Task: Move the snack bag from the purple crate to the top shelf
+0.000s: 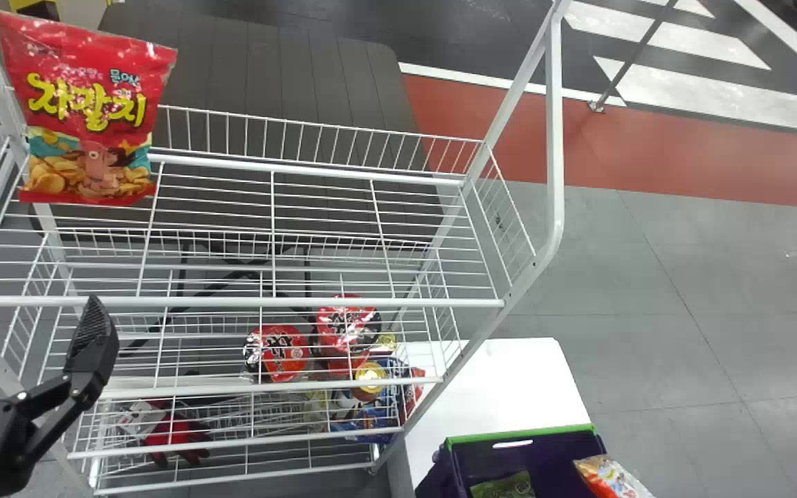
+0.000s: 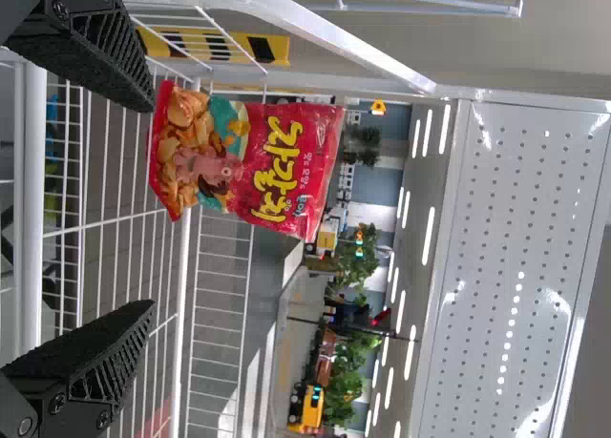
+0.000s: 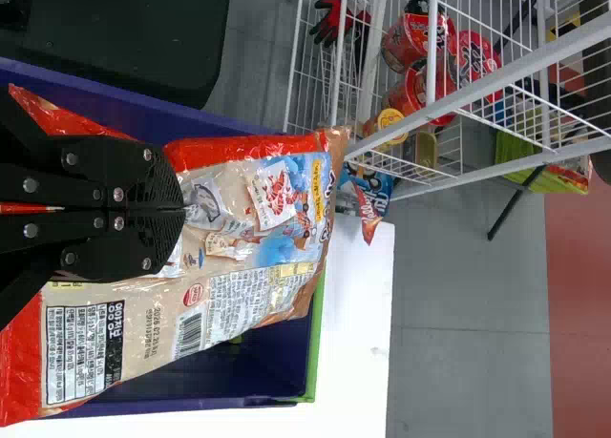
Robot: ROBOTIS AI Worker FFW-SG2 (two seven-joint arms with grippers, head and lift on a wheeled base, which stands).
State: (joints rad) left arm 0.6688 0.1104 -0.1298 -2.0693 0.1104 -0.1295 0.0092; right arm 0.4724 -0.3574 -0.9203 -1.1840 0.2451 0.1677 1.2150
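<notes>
While the left gripper [image 1: 30,299] gapes; right gripper [image 3: 183,209] pinches snack bag [image 3: 253,295]; glossy beige, red ends

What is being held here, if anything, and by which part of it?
A snack bag, pinched near the middle of its printed face by the right gripper.

White wire rack [image 1: 371,302], left and centre. Top shelf, left end: one red snack bag [image 1: 87,117], upright. Lower down, seen through the wires: three red noodle cups [image 1: 284,353], close together; left of these and nearer, what looks like a red and black glove [image 1: 176,432]. Near left: left gripper [image 1: 30,311], fingers apart. Near, right of the rack: white table [image 1: 509,373] bearing one green-edged purple crate [image 1: 466,460]; within, a green packet [image 1: 506,486]; at its right side, a snack bag [image 1: 609,476].
</notes>
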